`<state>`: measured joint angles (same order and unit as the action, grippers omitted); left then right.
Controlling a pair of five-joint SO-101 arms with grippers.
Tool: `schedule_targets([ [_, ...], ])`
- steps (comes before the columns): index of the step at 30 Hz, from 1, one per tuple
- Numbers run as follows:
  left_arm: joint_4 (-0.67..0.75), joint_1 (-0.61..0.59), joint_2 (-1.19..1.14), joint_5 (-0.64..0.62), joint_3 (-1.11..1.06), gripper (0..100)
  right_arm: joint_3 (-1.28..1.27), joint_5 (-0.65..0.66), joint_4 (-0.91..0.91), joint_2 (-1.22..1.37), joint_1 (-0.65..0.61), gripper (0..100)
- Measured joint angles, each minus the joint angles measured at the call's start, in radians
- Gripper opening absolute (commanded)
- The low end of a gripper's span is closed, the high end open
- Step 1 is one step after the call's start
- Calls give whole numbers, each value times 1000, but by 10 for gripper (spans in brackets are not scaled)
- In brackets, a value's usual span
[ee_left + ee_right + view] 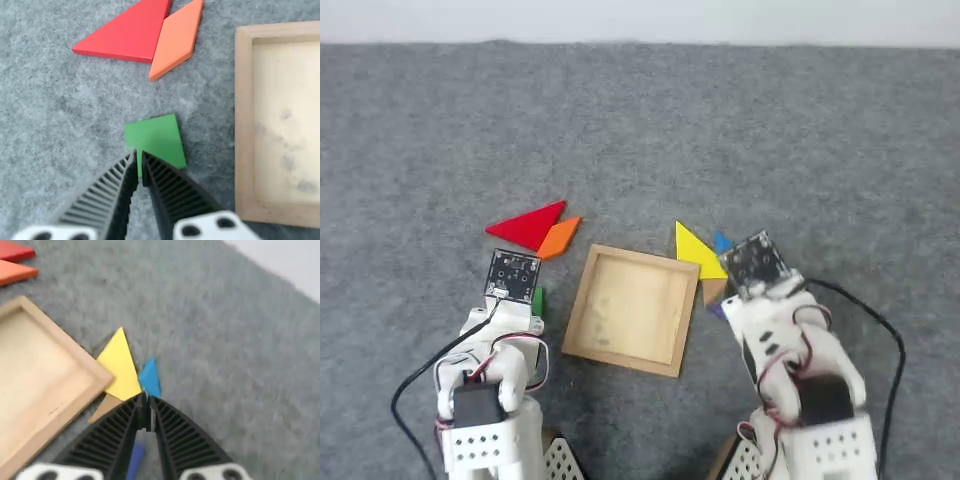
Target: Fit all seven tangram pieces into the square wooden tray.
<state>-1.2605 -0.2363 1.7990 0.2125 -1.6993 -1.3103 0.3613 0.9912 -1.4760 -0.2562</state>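
Note:
The square wooden tray lies empty in the middle, with both arms near its front corners. Left of it, my left gripper is shut, its tips at the near edge of a green square. Beyond lie a red triangle and an orange parallelogram, touching each other. Right of the tray, my right gripper is shut just short of a small blue triangle and a yellow triangle. A tan piece and a dark blue piece lie partly under its fingers.
Grey carpet covers the table, with wide free room behind the tray. The left arm hides most of the green square in the high view. The yellow triangle touches the tray's far right corner.

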Motion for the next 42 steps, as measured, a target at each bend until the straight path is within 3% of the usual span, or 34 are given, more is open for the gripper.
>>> schedule_targets([
  [14, 0, 17, 0, 0, 0, 13, 201, -52, -75, 626, 92, 6],
  [32, 0, 23, 0, 0, 0, 13, 203, -54, -78, 640, 91, 6],
  [42, 0, 244, 0, 0, 0, 13, 203, -54, -81, 640, 94, 6],
])
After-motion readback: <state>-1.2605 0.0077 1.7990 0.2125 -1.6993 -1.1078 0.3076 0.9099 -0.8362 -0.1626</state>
